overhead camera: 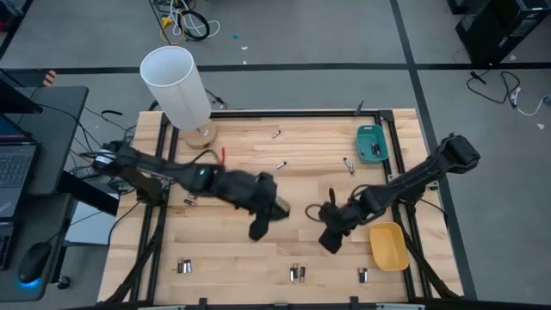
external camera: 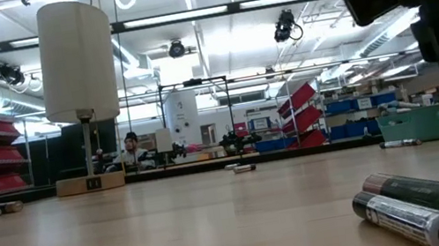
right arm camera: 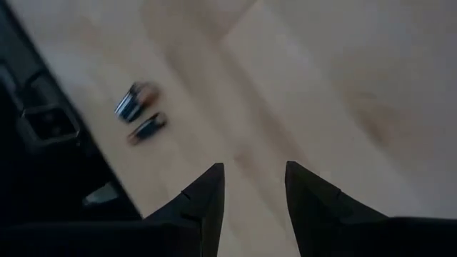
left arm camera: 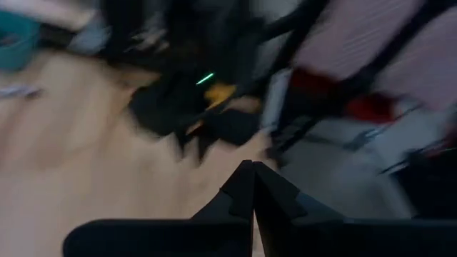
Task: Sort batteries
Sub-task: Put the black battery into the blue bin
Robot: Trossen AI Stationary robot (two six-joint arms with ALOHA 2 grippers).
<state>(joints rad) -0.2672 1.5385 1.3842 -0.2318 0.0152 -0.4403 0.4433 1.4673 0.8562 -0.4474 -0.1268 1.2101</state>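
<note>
While the small cylindrical batteries (overhead camera: 294,273) lay scattered across the pale wooden table (overhead camera: 258,258), the left gripper (left arm camera: 253,187) hovered clenched and empty beside the right gripper (right arm camera: 254,187), fingers parted, risking a mid-table collision.

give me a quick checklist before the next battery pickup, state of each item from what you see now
1. Right gripper open and empty: ok, its fingers stand apart over bare wood.
2. Left gripper clear of a load: ok, fingers shut together with nothing between them.
3. Batteries left to sort: ok, loose cells lie near the table's front edge and mid-table.
4. Teal tray within the right arm's side: ok.
5. Yellow tray free to receive: ok, it looks empty.
6. Arms apart: cannot tell, both grippers sit close at mid-table.
</note>
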